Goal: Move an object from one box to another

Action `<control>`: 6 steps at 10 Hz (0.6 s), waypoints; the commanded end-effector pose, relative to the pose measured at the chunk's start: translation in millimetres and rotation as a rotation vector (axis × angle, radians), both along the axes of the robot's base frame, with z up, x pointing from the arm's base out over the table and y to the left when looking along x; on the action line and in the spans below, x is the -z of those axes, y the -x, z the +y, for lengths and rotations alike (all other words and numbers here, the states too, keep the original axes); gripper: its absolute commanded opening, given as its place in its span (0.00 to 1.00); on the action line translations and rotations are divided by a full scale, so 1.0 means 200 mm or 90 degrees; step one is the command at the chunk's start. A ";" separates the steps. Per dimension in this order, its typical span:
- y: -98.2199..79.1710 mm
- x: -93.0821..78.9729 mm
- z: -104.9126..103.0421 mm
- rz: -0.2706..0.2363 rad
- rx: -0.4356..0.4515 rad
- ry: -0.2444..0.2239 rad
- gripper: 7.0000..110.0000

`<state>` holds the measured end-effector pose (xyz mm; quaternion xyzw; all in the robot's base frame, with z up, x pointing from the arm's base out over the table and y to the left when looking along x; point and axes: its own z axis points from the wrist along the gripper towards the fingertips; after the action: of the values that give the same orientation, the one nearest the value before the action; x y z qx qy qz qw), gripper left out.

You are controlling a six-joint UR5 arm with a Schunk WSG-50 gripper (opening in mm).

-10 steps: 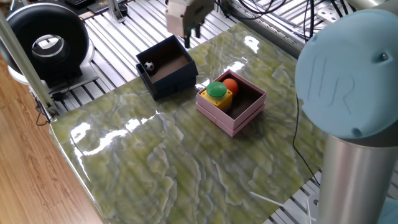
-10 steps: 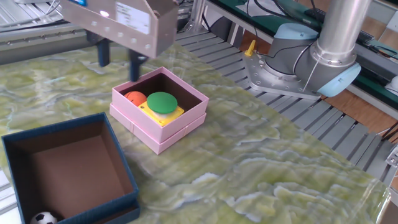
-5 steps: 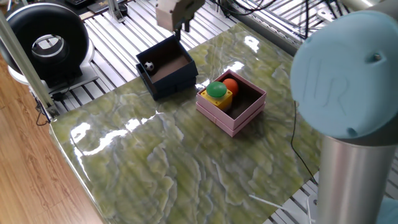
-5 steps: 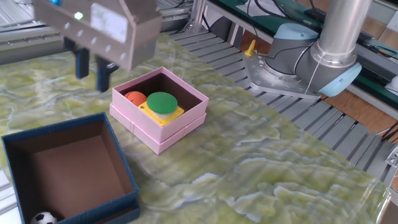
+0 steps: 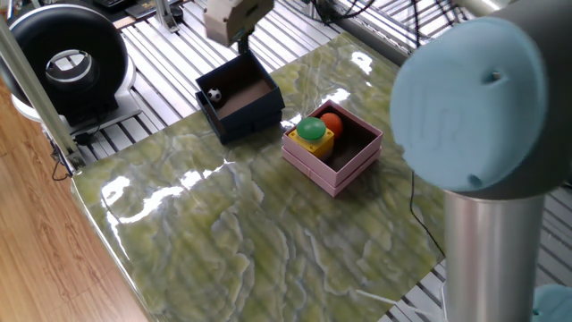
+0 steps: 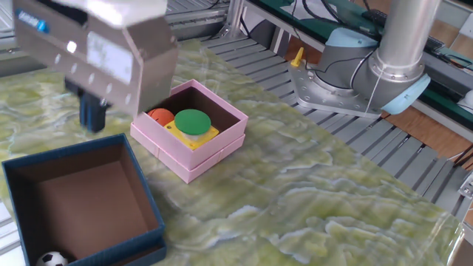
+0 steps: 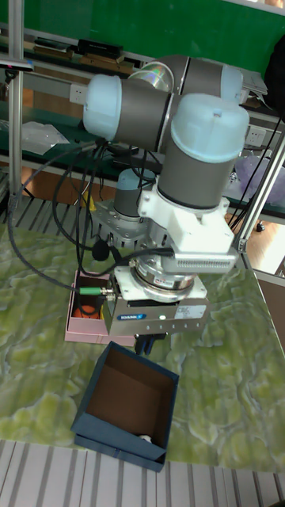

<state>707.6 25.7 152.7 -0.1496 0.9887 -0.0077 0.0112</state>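
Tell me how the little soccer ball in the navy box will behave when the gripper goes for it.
The soccer ball is round, so it will probably roll if nudged. It sits in a corner of the navy box, whose walls may crowd the fingers. It looks tiny beside the gripper, so it is likely light and could squirt out of an off-centre pinch.

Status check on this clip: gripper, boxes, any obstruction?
Gripper empty, above the navy box's far edge. Small soccer ball in the navy box's corner. Pink box holds green-and-yellow button, orange ball. Nothing in the way.
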 end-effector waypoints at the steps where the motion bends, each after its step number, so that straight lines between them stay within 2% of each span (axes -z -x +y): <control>1: -0.02 0.15 0.07 0.032 -0.024 0.000 0.00; 3: -0.05 0.26 -0.01 0.021 0.011 0.047 0.00; 5: -0.09 0.37 0.17 0.010 -0.001 -0.043 0.00; 6: -0.14 0.40 0.17 -0.010 -0.018 -0.034 0.00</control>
<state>722.5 42.9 94.8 -0.1541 0.9880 -0.0038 0.0035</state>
